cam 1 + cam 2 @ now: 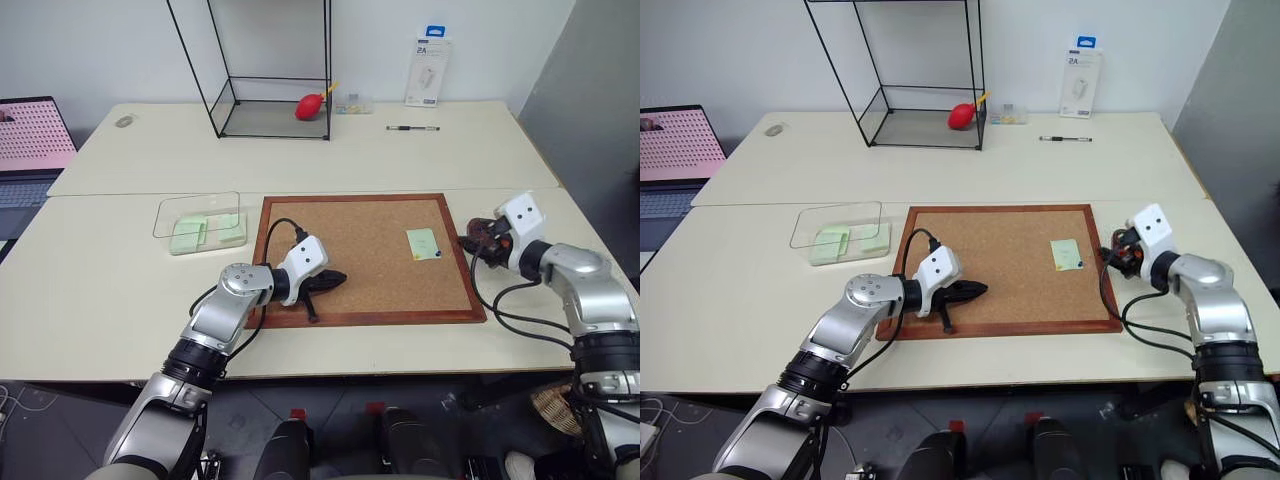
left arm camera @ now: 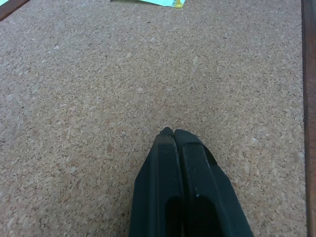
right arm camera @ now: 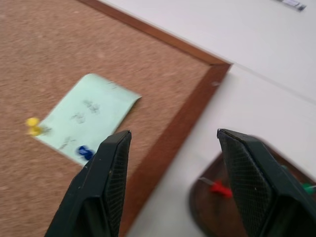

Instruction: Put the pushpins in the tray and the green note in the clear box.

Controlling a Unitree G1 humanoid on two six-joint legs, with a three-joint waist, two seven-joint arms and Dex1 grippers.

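clear box [image 1: 196, 213]: i see it on the table just left of the corkboard, with pale green slips [image 1: 207, 230] lying flat inside.
left gripper [image 2: 173, 132]: i read its two black fingers as pressed together with nothing between them; it sits over bare cork near the board's lower left part, pointing toward the right.
corkboard [image 1: 300, 215]: wood-framed, lying flat at the middle of the table.
green note [image 1: 423, 243]: i find it on the cork near the board's right edge, lying flat. in the right wrist view it carries faint writing.
pushpins on note: i count a yellow pin [image 3: 33, 124] and a blue pin [image 3: 84, 151] along one short edge of the note.
right gripper [image 3: 173, 136]: i see the fingers partly open and gripping nothing; it hangs over the board's right frame and the table just beside it.
tray [image 3: 200, 197]: dark reddish-brown, on the table just right of the board, partly behind the right gripper in the head views.
pushpins in tray: i see a red pin [image 3: 220, 188] lying inside and a green head [image 3: 308, 187] at the far side.
back of table: wire-framed glass case [image 1: 270, 70] with a red object [image 1: 311, 105] inside; a pen [image 1: 412, 128] further right.
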